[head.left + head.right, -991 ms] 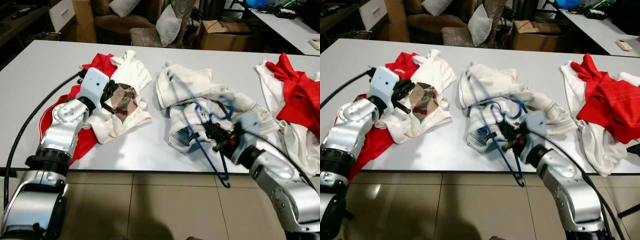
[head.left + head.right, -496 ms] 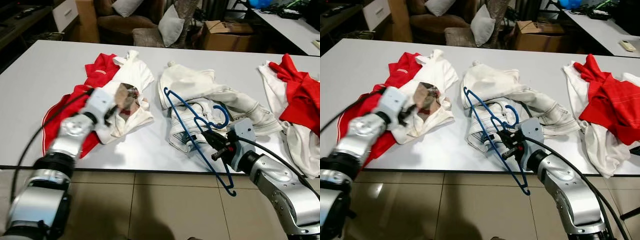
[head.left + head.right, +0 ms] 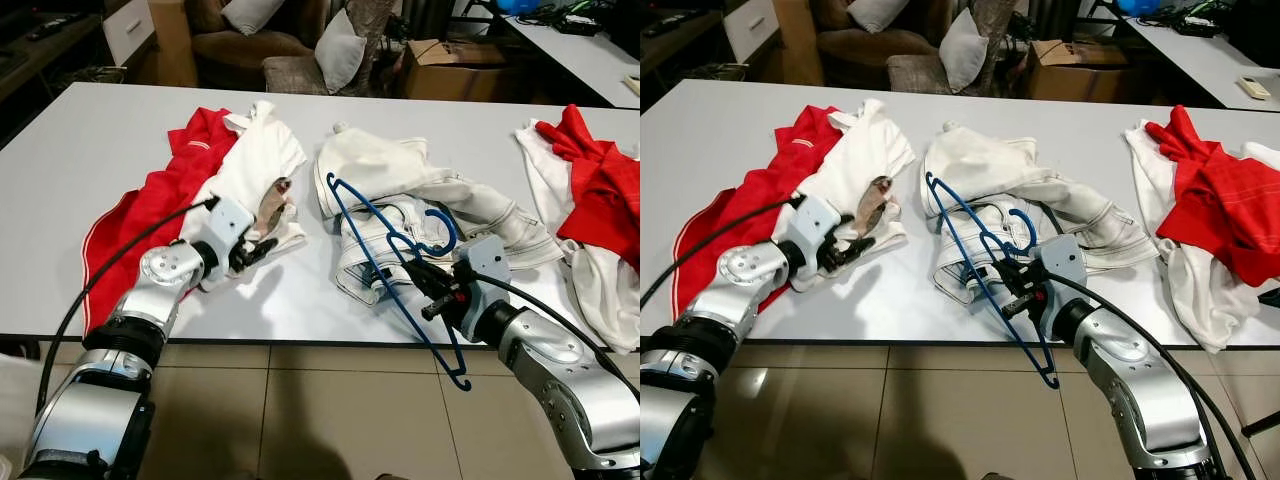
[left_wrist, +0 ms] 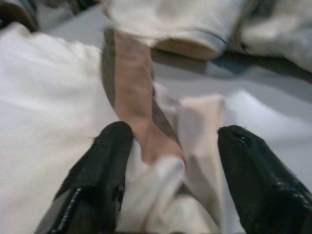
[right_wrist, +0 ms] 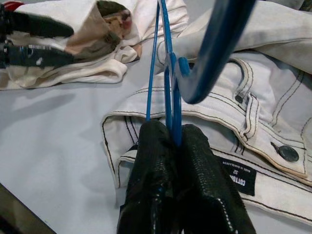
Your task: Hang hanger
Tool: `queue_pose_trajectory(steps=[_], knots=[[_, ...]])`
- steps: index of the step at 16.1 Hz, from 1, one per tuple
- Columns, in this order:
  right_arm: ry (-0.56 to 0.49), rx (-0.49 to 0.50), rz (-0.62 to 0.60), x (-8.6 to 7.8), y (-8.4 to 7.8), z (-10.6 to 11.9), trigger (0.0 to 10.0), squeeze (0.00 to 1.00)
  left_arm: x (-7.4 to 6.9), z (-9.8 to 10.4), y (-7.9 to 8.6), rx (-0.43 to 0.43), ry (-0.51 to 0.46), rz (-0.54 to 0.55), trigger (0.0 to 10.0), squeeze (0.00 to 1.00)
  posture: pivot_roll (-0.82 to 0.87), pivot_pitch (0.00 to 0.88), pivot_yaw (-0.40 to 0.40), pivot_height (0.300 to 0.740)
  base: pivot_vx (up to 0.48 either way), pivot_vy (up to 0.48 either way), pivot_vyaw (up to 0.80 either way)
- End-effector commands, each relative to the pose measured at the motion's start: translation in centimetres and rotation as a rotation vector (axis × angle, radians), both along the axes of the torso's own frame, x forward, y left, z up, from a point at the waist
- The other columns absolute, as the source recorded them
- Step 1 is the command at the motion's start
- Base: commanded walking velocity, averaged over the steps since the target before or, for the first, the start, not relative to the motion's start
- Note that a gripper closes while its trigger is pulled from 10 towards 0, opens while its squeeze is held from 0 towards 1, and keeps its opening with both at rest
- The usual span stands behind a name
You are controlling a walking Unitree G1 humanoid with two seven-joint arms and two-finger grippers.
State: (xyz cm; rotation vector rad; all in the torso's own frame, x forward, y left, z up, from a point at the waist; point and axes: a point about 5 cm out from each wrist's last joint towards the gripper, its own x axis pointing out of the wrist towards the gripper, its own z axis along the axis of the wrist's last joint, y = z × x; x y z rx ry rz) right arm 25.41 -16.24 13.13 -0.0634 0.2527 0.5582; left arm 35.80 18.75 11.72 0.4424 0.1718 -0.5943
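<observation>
the right gripper (image 5: pixel 171 141) pinches the blue hanger (image 3: pixel 392 262) above the white jeans (image 3: pixel 420 215) on the table (image 3: pixel 80 140). left of the jeans, the left gripper (image 4: pixel 170 161), fingers spread, straddles a white shirt (image 3: pixel 255 165).

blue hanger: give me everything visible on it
The blue hanger is thin wire, seemingly plastic-coated, triangular with a thicker curved hook near the jeans' waistband. The right gripper is shut on its wires just below the hook. It is held tilted, one corner up over the white jeans, the opposite corner hanging past the table edge over the floor.
</observation>
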Motion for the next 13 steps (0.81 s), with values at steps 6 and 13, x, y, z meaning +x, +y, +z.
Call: queue_pose_trajectory(steps=[6,13], knots=[[0.008,-0.007,0.009,-0.2,0.2,-0.1,10.0,0.0,0.5,0.4,1.8,0.067,-0.03,0.106,10.0,1.0,-0.08,0.0,0.011,0.74,0.0,0.0,0.0],[0.011,-0.007,0.01,-0.3,0.4,-0.2,10.0,0.0,0.5,-0.5,1.8,0.076,0.01,0.154,0.0,0.0,-0.08,0.0,0.015,0.74,0.0,0.0,0.0]])
